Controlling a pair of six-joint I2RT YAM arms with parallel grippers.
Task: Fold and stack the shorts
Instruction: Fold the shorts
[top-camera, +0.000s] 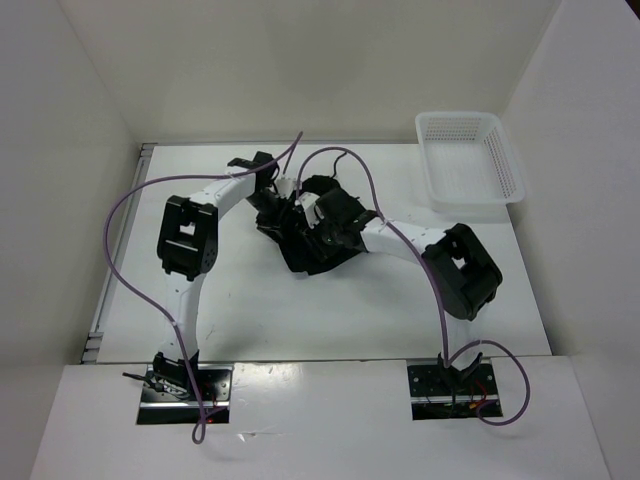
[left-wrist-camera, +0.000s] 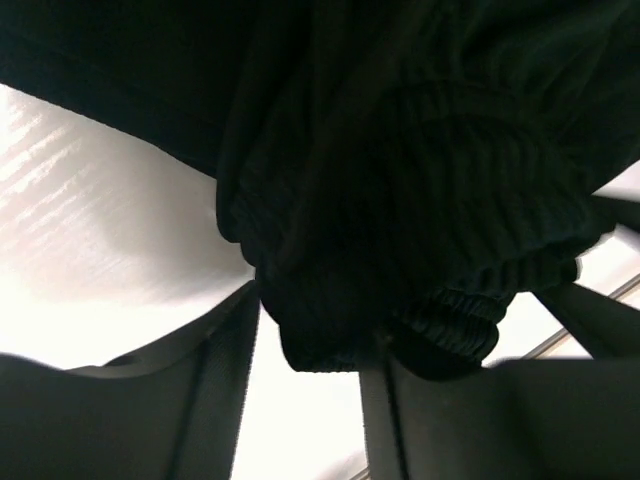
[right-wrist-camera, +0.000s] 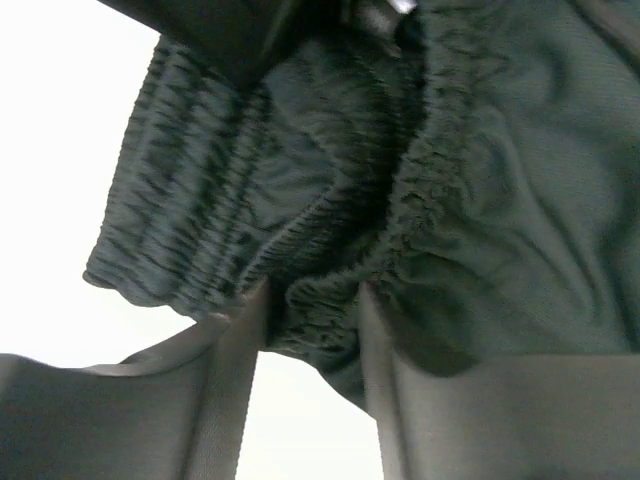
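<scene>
Wrist views: the left gripper (left-wrist-camera: 315, 335) is closing on the black shorts (left-wrist-camera: 430, 170). A bunched fold of the gathered elastic waistband fills the gap between its fingers (left-wrist-camera: 215, 390) and touches both. The right gripper (right-wrist-camera: 312, 305) likewise appears to be closing on a ribbed stretch of waistband, though shadow hides the exact contact. Overhead view: both grippers meet above the middle of the white tabletop (top-camera: 300, 320), toward its far side. The shorts lie there as a crumpled heap beneath and between them, partly lifted at the waistband. A white plastic lattice basket (top-camera: 470, 165) stands at the far right corner, well apart from the shorts.
</scene>
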